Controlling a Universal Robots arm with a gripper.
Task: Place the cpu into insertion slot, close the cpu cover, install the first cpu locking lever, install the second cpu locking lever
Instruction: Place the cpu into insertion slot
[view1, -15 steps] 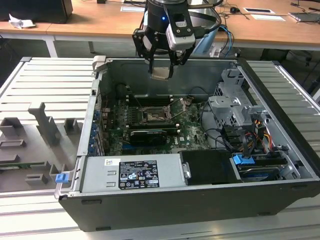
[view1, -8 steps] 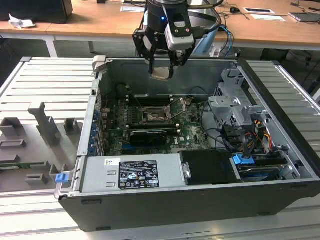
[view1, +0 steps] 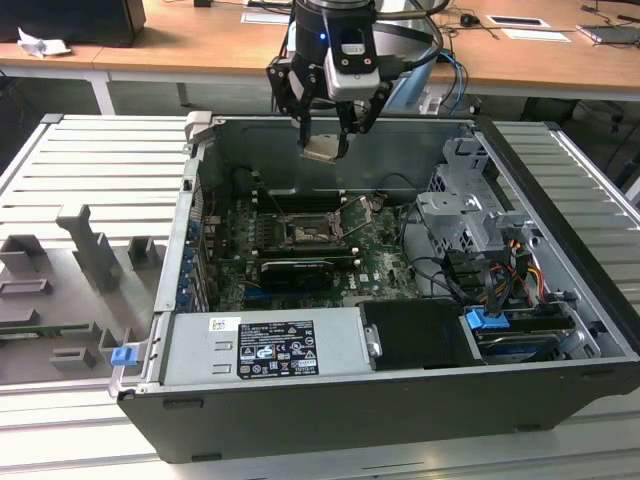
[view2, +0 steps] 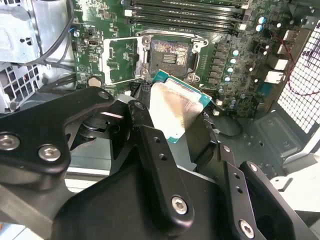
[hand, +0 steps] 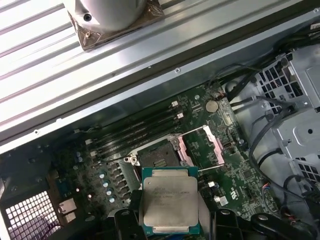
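Observation:
My gripper (view1: 322, 140) hangs above the open computer case, shut on the cpu (view1: 322, 149), a small pale metal square with a green edge. In both wrist views the cpu (view2: 175, 107) (hand: 170, 200) sits clamped between the black fingers (view2: 150, 145). The insertion slot (view1: 305, 234) lies well below it on the green board, a black square recess (view2: 169, 56) (hand: 156, 157) with nothing in it. The cpu cover (hand: 200, 147) (view2: 120, 60) is swung open beside the slot, and stands up at its side in the exterior view (view1: 358, 215).
Long black memory slots (view1: 300, 203) run behind the socket. A grey power supply box (view1: 265, 345) fills the case front, and a metal drive cage (view1: 465, 215) with cables stands at the exterior view's right. Grey fixtures (view1: 80, 270) sit outside the case.

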